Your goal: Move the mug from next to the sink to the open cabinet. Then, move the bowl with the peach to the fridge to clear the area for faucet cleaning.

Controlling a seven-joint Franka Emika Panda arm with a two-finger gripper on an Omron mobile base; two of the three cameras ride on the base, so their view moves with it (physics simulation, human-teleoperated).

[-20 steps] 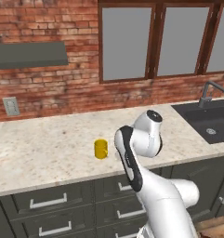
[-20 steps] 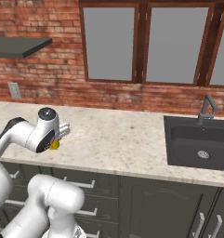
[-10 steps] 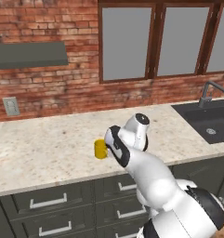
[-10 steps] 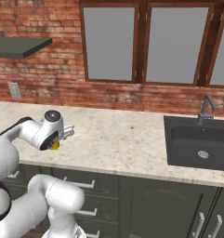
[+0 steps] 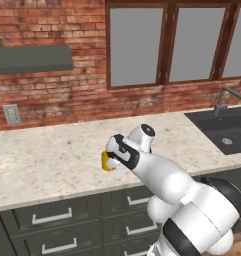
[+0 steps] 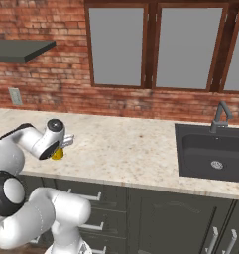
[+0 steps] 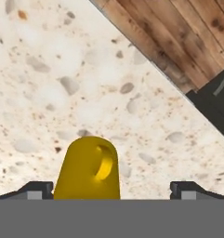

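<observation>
The small yellow mug (image 5: 106, 161) stands on the speckled counter, far left of the black sink (image 5: 228, 134). My gripper (image 5: 113, 151) is down at the mug and open, its white hand covering the mug's right side. In the hand view the mug (image 7: 88, 169) sits between the two dark fingertips (image 7: 36, 189), nearer the left one, handle loop facing the camera, and no pad touches it. From the right base view the mug (image 6: 57, 154) peeks out under the gripper (image 6: 65, 144). The cabinet's grey shelf (image 5: 31, 59) hangs on the brick wall at upper left.
The dark faucet (image 6: 220, 115) stands behind the sink (image 6: 210, 151) at the right. Windows sit in the brick wall behind. A wall outlet (image 5: 12, 114) is at the left. Dark drawers (image 5: 52, 218) run under the counter edge, and wooden floor (image 7: 187, 42) lies beyond it.
The arm has folded forward and down from upright. The open hand has come onto the mug, which has stayed where it stood.
</observation>
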